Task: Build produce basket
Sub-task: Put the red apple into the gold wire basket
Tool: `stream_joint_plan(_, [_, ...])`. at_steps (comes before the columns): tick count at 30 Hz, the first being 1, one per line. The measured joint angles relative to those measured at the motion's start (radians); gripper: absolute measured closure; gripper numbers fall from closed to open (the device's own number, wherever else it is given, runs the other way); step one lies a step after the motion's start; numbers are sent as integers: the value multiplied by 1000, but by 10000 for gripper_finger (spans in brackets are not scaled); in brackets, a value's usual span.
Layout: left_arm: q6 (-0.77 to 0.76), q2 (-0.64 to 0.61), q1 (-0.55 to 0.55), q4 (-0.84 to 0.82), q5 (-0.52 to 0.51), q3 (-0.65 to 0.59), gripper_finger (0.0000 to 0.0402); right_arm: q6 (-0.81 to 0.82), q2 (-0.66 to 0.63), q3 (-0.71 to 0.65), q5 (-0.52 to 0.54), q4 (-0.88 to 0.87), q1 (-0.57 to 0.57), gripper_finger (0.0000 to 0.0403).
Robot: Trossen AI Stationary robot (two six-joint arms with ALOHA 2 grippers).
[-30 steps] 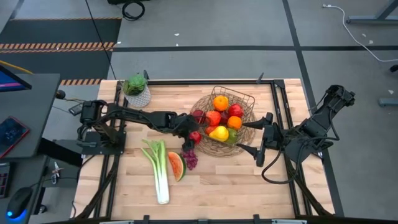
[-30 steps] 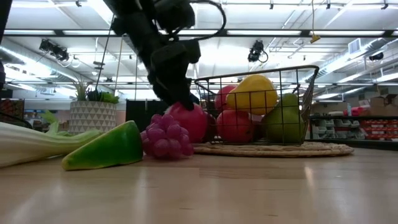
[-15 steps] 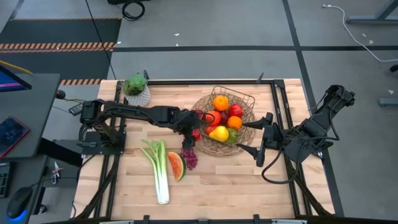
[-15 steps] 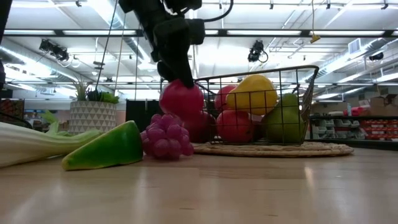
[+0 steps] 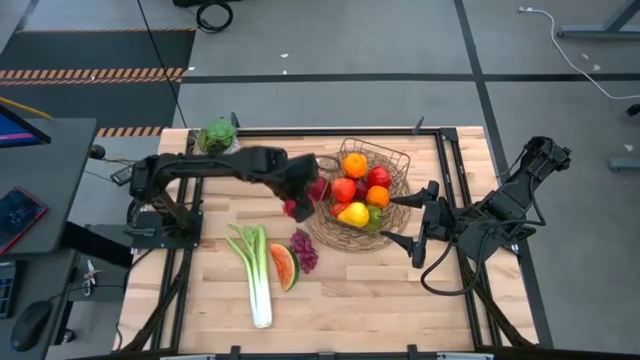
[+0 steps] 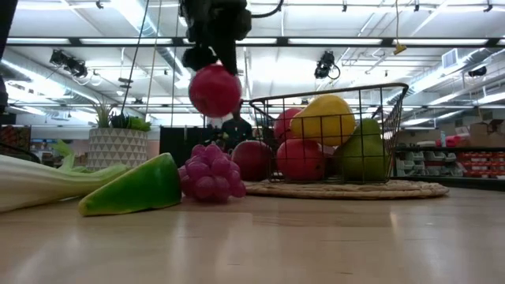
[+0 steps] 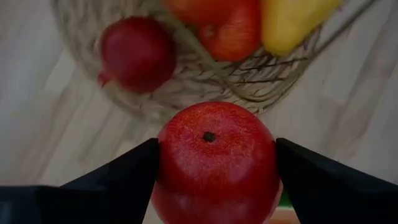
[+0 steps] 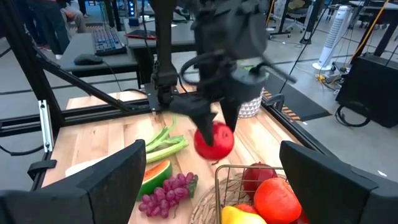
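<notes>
You see a tabletop (image 5: 380,290) of pale planked wood with a soft satin sheen. The basket (image 5: 395,160) is thin dark metal wire, the round mat under it coarse woven fibre. The apple (image 7: 214,162) in the left end effector (image 7: 216,163) has a finely pebbled, slightly glossy red plastic skin. The black fingers (image 7: 124,180) look like smooth matt plastic. The grapes (image 6: 209,173) are glossy, and the watermelon slice (image 6: 134,188) has a smooth green rind.

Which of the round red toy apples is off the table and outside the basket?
The red apple clamped in the left gripper, hanging in the air; the others sit against the brown wire basket.
</notes>
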Motion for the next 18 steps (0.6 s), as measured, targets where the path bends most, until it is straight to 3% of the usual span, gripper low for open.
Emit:
stream_joint_plan(7, [-180, 0, 67, -146, 151, 129, 91, -2, 0, 0, 0, 0, 0, 30])
stream_joint_plan(18, [-243, 0, 105, -205, 299, 320, 88, -2, 0, 0, 0, 0, 0, 30])
